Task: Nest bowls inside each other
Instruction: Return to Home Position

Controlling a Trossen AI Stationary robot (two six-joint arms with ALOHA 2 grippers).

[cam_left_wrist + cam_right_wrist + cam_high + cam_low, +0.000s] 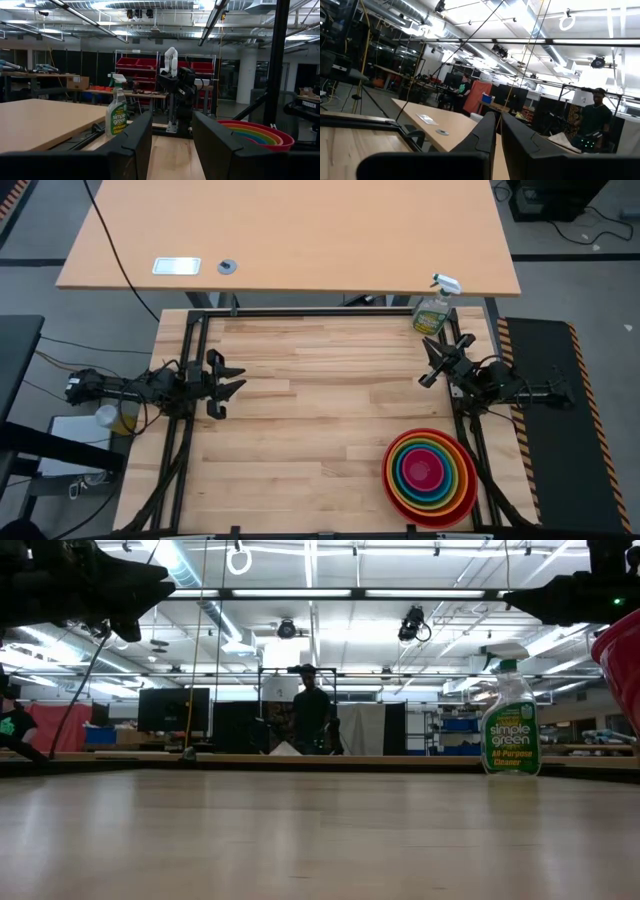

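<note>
Several bowls [430,472] sit nested in one stack, its base on the wooden table at the near right corner. The red bowl is outermost, with orange, green and blue inside it and magenta in the middle. The left wrist view shows the stack [255,134], and the low view shows only its red wall [625,670]. My left gripper [240,377] hovers at the table's left edge, its fingers [135,145] a little apart with nothing between them. My right gripper [428,363] hovers at the right edge, beyond the stack, shut [498,130] and empty.
A green spray bottle [433,312] stands at the table's far right corner. A second table [300,240] lies beyond the far edge. A black frame [320,311] runs along the far and side edges. A person [312,705] stands in the room behind.
</note>
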